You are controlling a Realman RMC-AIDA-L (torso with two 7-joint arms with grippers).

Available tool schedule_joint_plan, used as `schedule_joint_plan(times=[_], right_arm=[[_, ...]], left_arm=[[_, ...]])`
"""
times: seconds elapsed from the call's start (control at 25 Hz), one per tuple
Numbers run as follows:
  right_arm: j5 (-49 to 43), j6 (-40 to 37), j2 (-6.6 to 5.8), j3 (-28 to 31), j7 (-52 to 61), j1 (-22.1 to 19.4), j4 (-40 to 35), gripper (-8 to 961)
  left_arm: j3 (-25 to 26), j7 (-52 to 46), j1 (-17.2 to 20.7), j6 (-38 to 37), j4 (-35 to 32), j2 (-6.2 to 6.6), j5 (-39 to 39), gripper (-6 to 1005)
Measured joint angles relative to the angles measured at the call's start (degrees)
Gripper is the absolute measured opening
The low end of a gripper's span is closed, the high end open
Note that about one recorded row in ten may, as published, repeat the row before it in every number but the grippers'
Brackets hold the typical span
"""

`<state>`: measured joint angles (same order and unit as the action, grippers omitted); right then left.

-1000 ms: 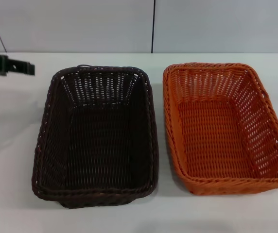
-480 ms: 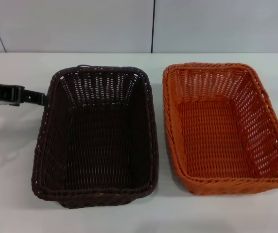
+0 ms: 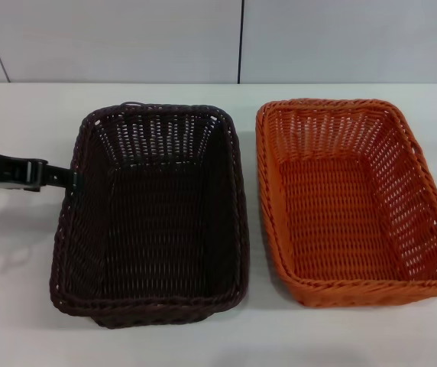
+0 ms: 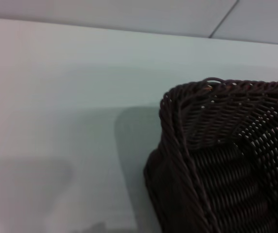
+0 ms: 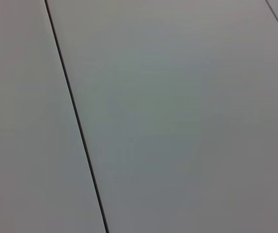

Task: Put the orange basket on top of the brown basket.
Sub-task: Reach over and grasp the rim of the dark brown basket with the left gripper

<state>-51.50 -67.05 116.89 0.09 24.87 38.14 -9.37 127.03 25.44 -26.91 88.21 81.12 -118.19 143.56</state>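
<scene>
The brown basket stands on the white table, left of centre in the head view. The orange basket stands beside it on the right, a narrow gap between them. Both are upright and empty. My left gripper reaches in from the left edge and its tip is at the brown basket's left rim, about level with it. The left wrist view shows a corner of the brown basket close up. My right gripper is out of view; the right wrist view shows only grey panels.
The white table runs to a grey panelled wall behind the baskets. A dark seam divides the wall panels.
My left gripper has moved nearer to me and to the right, from the far left of the table to the brown basket's left rim. The baskets have not moved.
</scene>
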Motion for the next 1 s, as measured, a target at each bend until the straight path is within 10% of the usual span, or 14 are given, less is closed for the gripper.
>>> schedule_joint_plan(times=[1.0], right_arm=[[-0.01,0.09,0.0,-0.13,0.0,-0.63,-0.04,732]], left_arm=[[-4.46,-0.71,-0.7,-2.72,-7.23,0.05,-2.76,819]])
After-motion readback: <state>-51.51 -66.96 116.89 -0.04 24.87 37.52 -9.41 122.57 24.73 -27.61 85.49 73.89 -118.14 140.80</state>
